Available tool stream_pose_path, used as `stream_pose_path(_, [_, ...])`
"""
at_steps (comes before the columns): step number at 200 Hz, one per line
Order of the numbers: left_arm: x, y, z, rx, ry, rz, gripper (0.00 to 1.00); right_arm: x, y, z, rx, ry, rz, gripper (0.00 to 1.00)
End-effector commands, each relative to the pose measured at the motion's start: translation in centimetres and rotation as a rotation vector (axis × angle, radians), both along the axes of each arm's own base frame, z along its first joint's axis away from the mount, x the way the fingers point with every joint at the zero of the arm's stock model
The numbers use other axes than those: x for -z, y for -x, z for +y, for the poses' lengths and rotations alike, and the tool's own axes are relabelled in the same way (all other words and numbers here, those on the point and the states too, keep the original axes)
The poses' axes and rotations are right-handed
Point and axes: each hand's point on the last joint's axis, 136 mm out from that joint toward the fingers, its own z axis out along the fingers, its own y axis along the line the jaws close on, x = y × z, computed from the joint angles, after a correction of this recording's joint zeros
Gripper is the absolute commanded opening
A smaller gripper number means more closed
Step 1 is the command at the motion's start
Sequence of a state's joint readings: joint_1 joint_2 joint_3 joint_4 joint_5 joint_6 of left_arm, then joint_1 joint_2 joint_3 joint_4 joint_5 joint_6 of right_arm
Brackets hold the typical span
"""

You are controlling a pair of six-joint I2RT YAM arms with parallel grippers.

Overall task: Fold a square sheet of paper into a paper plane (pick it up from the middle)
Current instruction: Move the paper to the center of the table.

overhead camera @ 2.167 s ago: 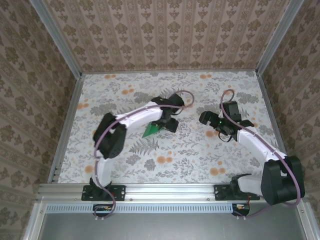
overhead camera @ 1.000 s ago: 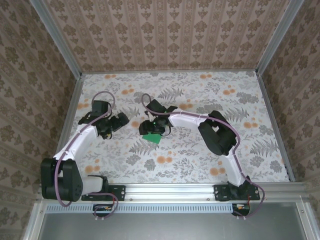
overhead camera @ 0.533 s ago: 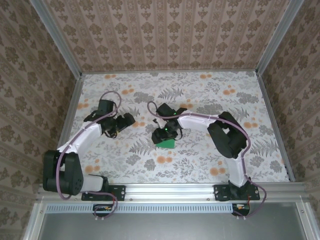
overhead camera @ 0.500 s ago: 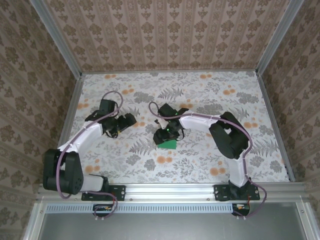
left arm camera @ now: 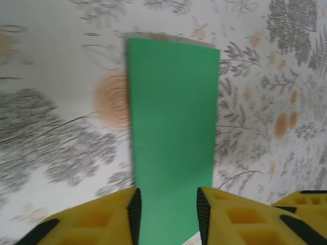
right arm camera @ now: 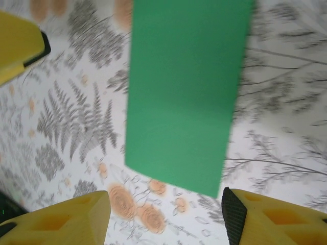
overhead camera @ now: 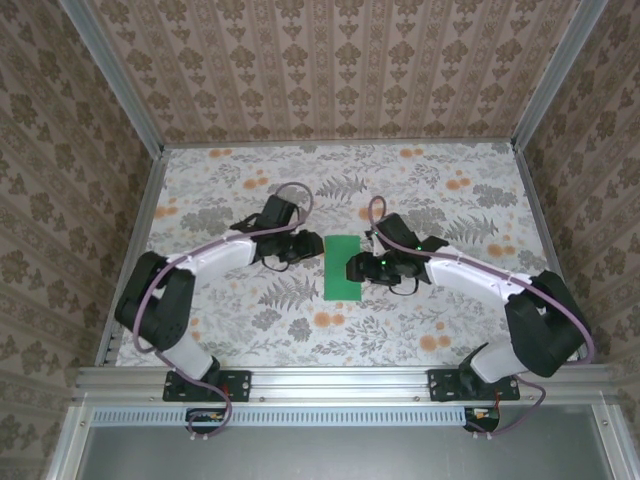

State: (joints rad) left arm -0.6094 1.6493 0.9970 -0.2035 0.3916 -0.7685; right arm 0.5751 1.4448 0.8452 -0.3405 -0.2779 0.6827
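I see the green paper [overhead camera: 342, 268] lying flat mid-table [overhead camera: 450, 180] as a narrow rectangle, long edge running near to far. My left gripper [overhead camera: 303, 247] sits just left of it with its jaws narrowed around the strip; I can't tell whether they pinch it. My right gripper [overhead camera: 362, 268], at its right edge, has its jaws wide apart.

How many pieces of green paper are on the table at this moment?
1. The green paper lies flat near the middle of the table, a narrow rectangle. The left arm and right arm could hide a small scrap.
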Motion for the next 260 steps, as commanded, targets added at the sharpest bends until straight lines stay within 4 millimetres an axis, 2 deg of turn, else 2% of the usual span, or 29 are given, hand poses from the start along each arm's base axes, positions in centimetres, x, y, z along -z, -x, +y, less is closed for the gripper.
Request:
stream_pose_path(1, [-0.2,-0.8,-2.9,0.050,0.054,0.000,0.29,1.5,-0.2,-1.6,0.135,0.003,0.050,0.61])
stream_pose_path(38, [2.3,-1.0,-4.4,0.076,0.000,0.062,0.21,2.8,0.1,-1.8,0.156,-0.013,0.096,0.59])
stream_pose_path(82, [5.9,-0.8,-3.4,0.054,-0.103,0.127,0.19,3.8,0.4,-1.3,0.147,-0.033,0.138,0.57])
stream_pose_path(101, [6.9,-0.5,-3.0,0.044,-0.123,0.146,0.19,4.1,0.5,-1.1,0.143,-0.035,0.151,0.55])
stream_pose_path(167, [8.4,0.1,-1.8,0.025,-0.177,0.170,0.18,5.1,1.2,-0.3,0.113,-0.055,0.219,0.53])
stream_pose_path(260, [8.8,0.3,-1.5,0.014,-0.183,0.184,0.18,6.0,1.9,1.5,0.078,-0.141,0.277,0.47])
